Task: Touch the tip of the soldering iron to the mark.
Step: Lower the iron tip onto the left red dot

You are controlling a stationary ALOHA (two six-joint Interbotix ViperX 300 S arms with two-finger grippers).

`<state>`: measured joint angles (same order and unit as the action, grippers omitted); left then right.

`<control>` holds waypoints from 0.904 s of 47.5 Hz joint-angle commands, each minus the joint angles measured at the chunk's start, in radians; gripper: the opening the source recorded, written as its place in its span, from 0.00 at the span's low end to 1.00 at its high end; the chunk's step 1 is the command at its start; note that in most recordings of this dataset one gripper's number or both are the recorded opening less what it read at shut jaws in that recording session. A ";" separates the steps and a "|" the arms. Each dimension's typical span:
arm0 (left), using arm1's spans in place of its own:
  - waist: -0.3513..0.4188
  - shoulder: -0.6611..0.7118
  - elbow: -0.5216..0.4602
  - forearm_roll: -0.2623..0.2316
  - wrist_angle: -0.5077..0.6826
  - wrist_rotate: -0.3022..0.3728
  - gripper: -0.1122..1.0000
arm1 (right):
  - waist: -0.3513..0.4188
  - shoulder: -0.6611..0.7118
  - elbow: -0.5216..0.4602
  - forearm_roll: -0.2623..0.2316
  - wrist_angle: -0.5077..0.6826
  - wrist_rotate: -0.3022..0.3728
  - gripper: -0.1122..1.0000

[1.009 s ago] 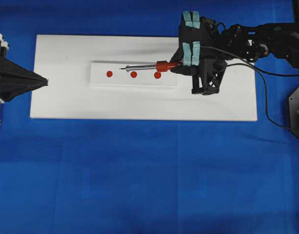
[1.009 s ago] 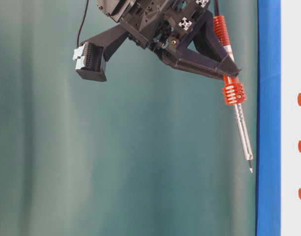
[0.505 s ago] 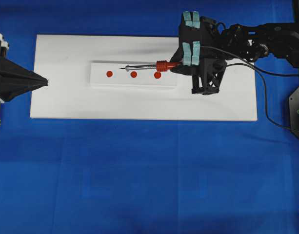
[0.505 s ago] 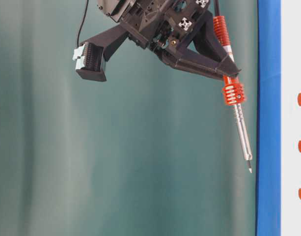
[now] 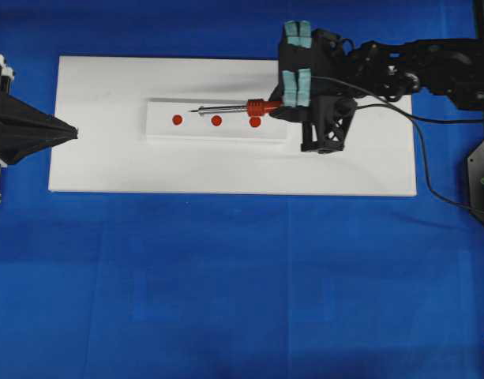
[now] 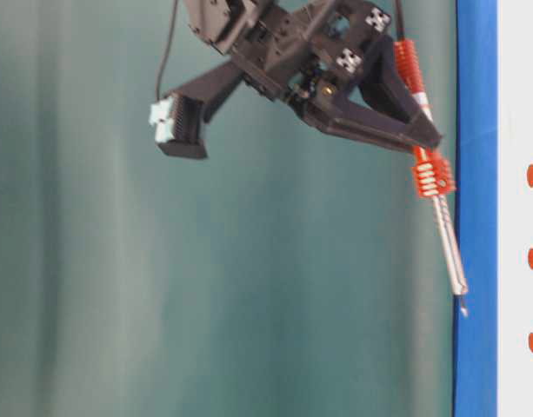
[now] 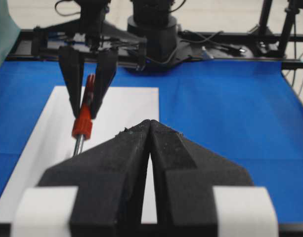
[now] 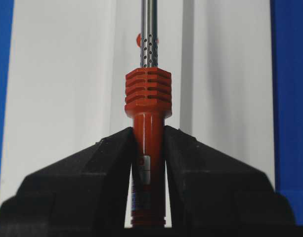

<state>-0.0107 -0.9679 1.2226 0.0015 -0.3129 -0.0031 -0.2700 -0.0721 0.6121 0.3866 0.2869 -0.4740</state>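
Right arm (image 5: 399,67) has carried the soldering iron (image 5: 253,106) leftward and lower over the white board (image 5: 107,158). Right gripper (image 8: 149,148) fingers clamped on the handle; left gripper (image 7: 150,128) fingers closed, empty. Tip (image 6: 463,306) nears the board, between the left and middle marks (image 5: 177,120).

Counter (image 5: 226,300): blue covering, one white board laid flat.
White board (image 5: 99,158) occupies the upper half, long side running 9 to 3 o'clock. A smaller white strip (image 5: 218,132) rests on it toward 12 o'clock, bearing three red dots (image 5: 216,121) in a row.
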 commanded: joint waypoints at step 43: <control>-0.003 0.009 -0.009 0.000 -0.009 0.002 0.10 | 0.000 0.152 -0.095 0.000 -0.026 -0.002 0.16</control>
<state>-0.0107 -0.9679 1.2226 0.0015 -0.3129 -0.0031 -0.2715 0.0920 0.5430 0.3866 0.2654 -0.4740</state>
